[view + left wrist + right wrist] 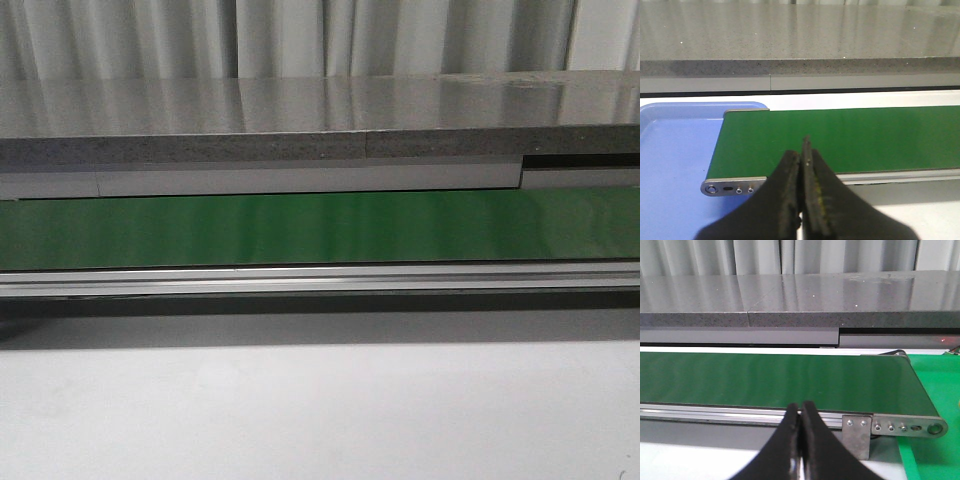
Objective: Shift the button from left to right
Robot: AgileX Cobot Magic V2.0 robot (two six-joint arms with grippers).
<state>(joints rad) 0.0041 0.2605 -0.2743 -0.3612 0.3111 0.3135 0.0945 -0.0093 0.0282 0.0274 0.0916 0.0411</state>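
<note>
Button not in view; nothing picked yet.
Both jaws pressed together, empty: left gripper [802,165], right gripper [800,412] over the green belt [320,228]; you must find it first.

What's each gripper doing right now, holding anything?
Left gripper: closed, holding nothing.
Right gripper: closed, holding nothing.
</note>
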